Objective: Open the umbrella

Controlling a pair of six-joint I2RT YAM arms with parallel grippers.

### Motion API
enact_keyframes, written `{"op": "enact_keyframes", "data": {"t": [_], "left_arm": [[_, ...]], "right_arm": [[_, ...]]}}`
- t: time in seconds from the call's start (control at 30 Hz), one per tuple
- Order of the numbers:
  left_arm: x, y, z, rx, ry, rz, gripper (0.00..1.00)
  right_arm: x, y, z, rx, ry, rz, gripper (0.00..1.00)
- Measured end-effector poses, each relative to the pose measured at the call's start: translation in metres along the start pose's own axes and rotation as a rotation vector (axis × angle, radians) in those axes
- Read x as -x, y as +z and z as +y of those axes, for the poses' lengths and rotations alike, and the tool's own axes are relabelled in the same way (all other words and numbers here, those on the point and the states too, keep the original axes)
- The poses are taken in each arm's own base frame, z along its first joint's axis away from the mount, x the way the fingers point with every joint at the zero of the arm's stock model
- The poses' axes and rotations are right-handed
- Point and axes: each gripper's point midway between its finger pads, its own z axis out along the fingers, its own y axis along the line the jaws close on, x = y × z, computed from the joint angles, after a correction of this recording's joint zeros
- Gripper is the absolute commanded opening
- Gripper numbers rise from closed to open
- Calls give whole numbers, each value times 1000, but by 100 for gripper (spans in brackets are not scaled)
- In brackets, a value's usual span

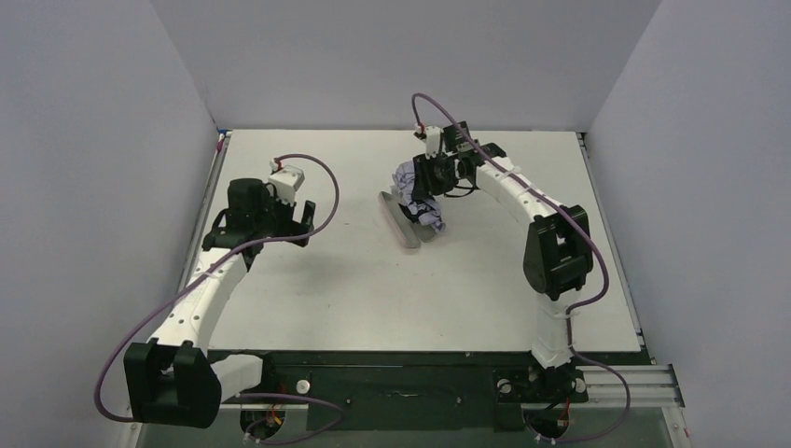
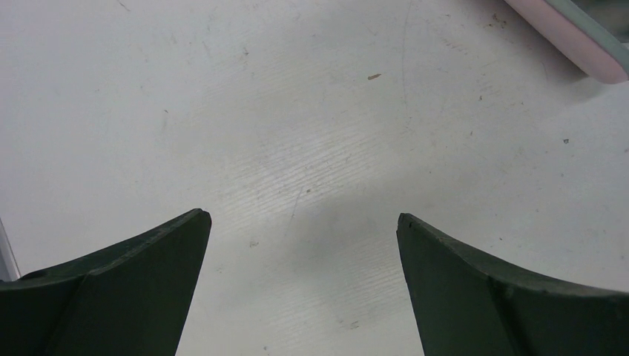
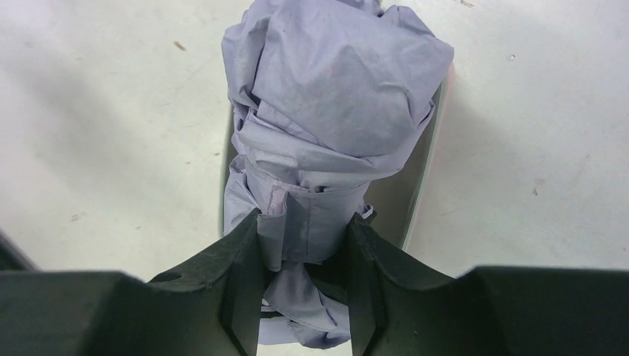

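Note:
The folded umbrella (image 3: pixel 334 96) is a bundle of pale lavender-grey fabric. It is held above its open pink case (image 1: pixel 401 224) near the table's middle back, and shows in the top view (image 1: pixel 417 187) too. My right gripper (image 3: pixel 303 245) is shut on the umbrella's near end, fabric pinched between both fingers. Shaft and handle are hidden. My left gripper (image 2: pixel 303 222) is open and empty, well above bare table at the left, far from the umbrella (image 1: pixel 280 210).
The pink case's edge (image 2: pixel 571 41) shows at the top right of the left wrist view. Grey walls close the table on the left, back and right. The white table top (image 1: pixel 373 299) lies between the arms.

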Motion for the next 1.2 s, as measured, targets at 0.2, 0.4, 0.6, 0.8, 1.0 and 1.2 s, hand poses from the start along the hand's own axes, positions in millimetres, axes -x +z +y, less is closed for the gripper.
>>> {"op": "enact_keyframes", "data": {"t": [0.2,0.4,0.6,0.8,1.0,1.2], "left_arm": [[9,4,-11,-78,-2,-15,97],[56,1,-16,-135,13,-99,97],[134,-22,-28,-230,7,-244,97],[173,-47,-82,-451,13,-322,97],[152,-54,-190,-764,-1,-291,97],[151,-60,-263,-947,-43,-281,95]], "right_arm": [[25,-55,9,161,68,-122,0],[44,-132,17,242,88,-296,0],[46,-188,17,205,190,-462,0],[36,-215,18,162,358,-569,0],[38,-228,20,166,518,-643,0],[50,-247,27,204,635,-710,0]]}}
